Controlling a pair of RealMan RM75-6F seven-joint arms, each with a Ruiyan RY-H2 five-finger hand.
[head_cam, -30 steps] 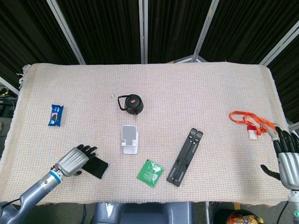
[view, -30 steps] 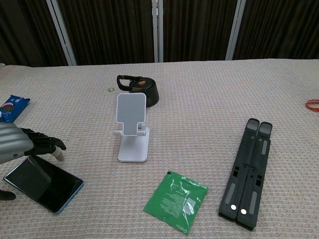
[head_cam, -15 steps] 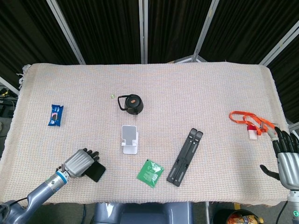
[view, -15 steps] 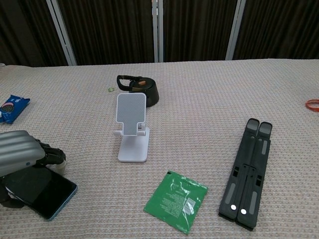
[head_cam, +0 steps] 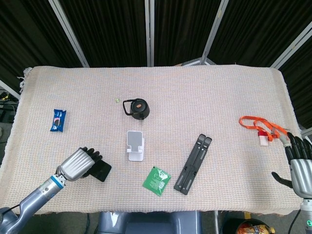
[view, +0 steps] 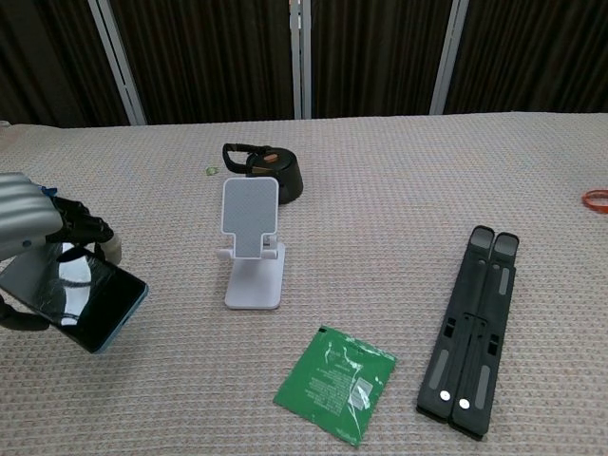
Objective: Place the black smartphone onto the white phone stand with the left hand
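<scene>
While left hand grips phone above cloth left of stand, right hand idles, fingers apart.

A coarse, matt beige woven cloth is covering the counter. The black smartphone's glossy glass screen is catching reflections (blue-edged case), the matt white plastic phone stand is looking smooth, and the green foil sachet is shining.
</scene>
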